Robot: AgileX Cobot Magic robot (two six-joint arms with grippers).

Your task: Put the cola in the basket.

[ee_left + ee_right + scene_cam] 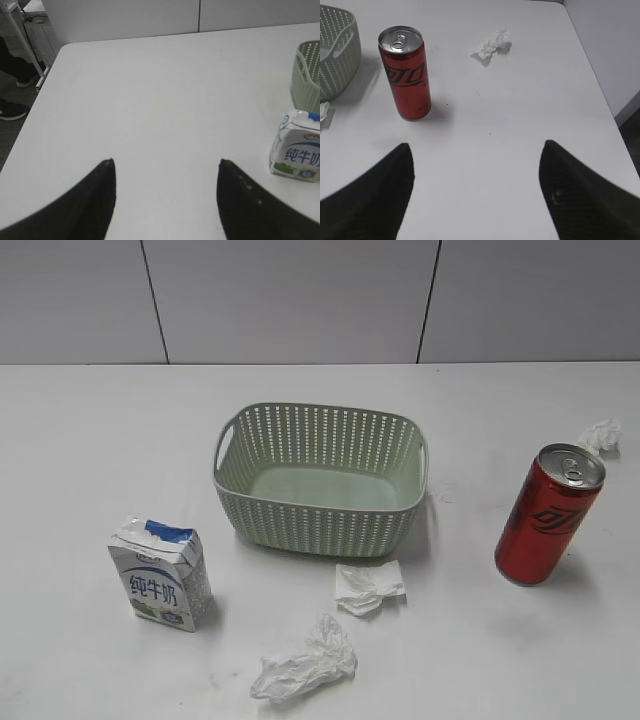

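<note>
The cola (548, 515) is a tall slim red can with a silver top. It stands upright on the white table, right of the basket; it also shows in the right wrist view (406, 72). The pale green perforated basket (318, 521) sits mid-table and holds nothing; its edge shows in the right wrist view (337, 55) and the left wrist view (306, 77). My right gripper (477, 147) is open and empty, nearer the camera than the can and to its right. My left gripper (166, 162) is open and empty over bare table. Neither gripper shows in the exterior view.
A white-and-blue milk carton (161, 573) stands front left, also seen in the left wrist view (297, 146). Crumpled tissues lie in front of the basket (369, 587), nearer the front edge (305, 663), and behind the can (600, 436). The table's right edge (605, 95) is close.
</note>
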